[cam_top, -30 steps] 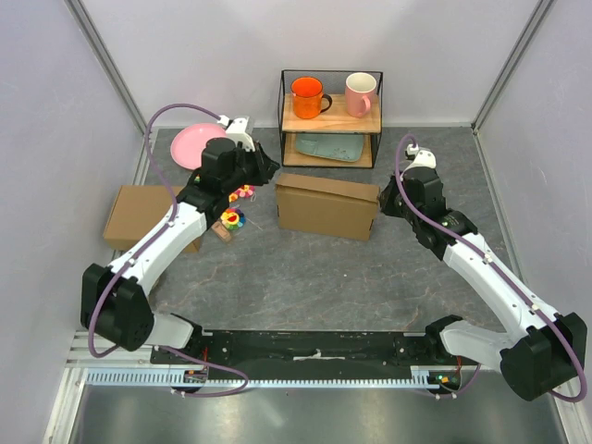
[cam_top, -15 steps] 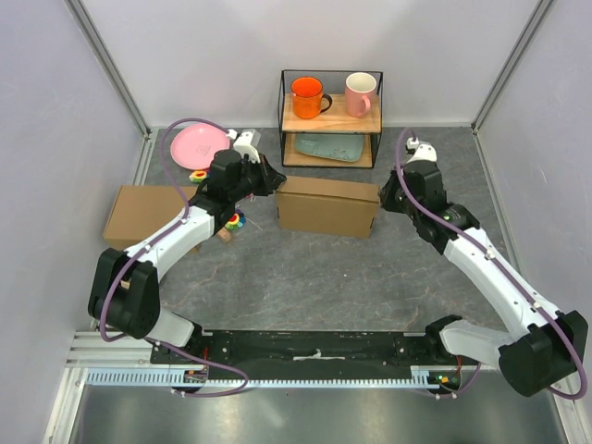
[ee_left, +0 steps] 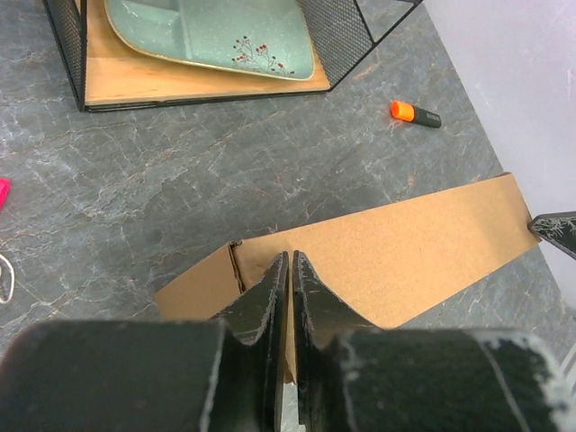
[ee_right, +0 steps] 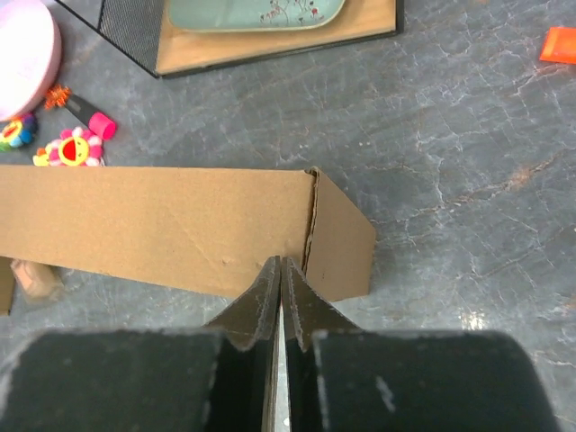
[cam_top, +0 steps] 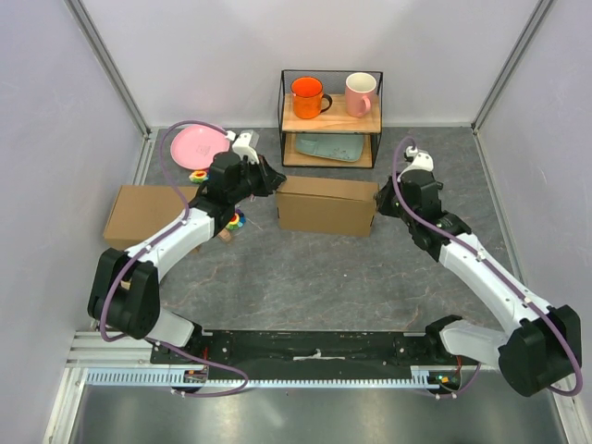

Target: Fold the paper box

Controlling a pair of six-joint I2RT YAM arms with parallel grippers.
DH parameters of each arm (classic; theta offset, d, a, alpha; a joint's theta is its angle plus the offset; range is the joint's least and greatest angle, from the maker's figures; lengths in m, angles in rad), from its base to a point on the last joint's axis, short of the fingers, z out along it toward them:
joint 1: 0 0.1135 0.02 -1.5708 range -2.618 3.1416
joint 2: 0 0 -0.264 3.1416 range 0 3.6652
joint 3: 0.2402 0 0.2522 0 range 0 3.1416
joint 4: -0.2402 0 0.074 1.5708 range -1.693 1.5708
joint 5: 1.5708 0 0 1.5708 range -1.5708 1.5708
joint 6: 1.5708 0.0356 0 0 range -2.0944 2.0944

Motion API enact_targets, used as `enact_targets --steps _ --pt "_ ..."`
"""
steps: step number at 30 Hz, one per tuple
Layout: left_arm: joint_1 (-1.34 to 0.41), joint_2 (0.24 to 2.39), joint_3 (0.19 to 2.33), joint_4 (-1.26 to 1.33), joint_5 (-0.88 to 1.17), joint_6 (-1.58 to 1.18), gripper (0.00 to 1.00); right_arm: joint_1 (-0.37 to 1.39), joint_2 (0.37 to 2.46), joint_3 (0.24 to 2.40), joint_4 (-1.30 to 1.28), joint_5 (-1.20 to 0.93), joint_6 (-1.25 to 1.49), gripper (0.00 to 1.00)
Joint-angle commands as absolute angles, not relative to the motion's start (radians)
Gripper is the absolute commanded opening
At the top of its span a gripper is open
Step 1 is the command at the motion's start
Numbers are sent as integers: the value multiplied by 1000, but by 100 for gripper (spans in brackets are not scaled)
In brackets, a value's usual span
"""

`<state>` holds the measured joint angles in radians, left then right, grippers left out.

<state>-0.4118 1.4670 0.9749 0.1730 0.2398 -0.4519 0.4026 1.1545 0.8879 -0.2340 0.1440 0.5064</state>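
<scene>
Far left on the tabletop (cam_top: 305, 277): another brown box (cam_top: 139, 211), all closed up, well apart from the job. Behind it, a pink plate (cam_top: 197, 143). Beside it, some small bright toys (cam_top: 232, 219).

Next, the left tool (ee_left: 286, 256) — fingers pressed together, nothing to be seen between them, tips resting on top of the paper box (cam_top: 324, 205) at its left end.

In the middle, the paper box itself: already box-shaped, lying long-ways on the tabletop, just in front of the wire shelf (cam_top: 330, 118). Probably light and fairly stiff, but easy to dent or crease in the wrong spot. Smooth too, so likely to slide if shoved from one end only. Best taken by the thin flap edges and corners, or held down flat on top from both ends at once.

Then the right tool (ee_right: 277, 263) — also pressed together, empty as far as can be told, tips on the box's top edge, right by its right-end corner.

Room to move: plenty of bare tabletop in front of the box and off to the right. Tight behind, with the shelf and its teal tray (cam_top: 330, 146) close by. Toys near on the left, so better not to push that way. Beyond the box, toward the right, an orange marker (ee_left: 415, 112) to keep away from.
</scene>
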Motion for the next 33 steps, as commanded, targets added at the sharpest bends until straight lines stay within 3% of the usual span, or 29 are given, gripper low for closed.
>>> enact_targets --steps 1,15,25,33 --pt "-419 1503 896 66 256 -489 12 407 1171 804 -282 113 538 9" --pt "-408 1321 1094 55 213 -479 18 408 1192 934 -327 141 497 10" --pt "-408 1466 907 15 282 -512 11 407 1186 900 -324 132 502 10" --pt "-416 1398 867 12 281 -494 7 408 1164 884 -331 115 494 10"
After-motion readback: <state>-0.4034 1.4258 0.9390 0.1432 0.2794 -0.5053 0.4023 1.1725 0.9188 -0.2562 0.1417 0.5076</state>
